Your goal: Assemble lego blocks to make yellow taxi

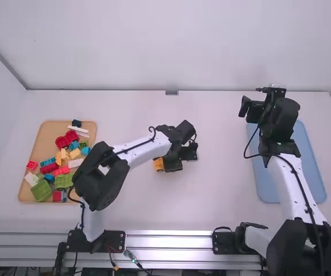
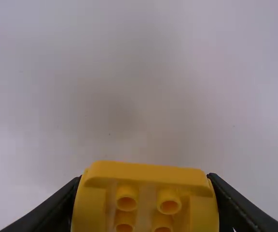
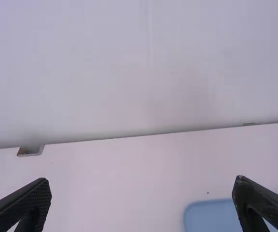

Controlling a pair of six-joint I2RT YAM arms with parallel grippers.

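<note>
Left, the brown tray [image 1: 24, 194] bears mixed blocks [image 1: 64, 180]. Mid-table, the left gripper [image 1: 170, 165] clamps the yellow block [image 2: 146, 171] between its fingers, studded top facing the wrist camera; its long axis I cannot tell. Right, the right gripper [image 1: 254, 103], jaws wide apart and empty, stands by the blue tray [image 1: 267, 190].

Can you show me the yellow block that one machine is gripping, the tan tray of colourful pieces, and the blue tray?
Yellow block [image 2: 146, 175]: left wrist view, on its solid side wall.
Tan tray [image 1: 49, 134]: high view, on its bare floor.
Blue tray [image 1: 264, 184]: high view, on its bare surface.
</note>
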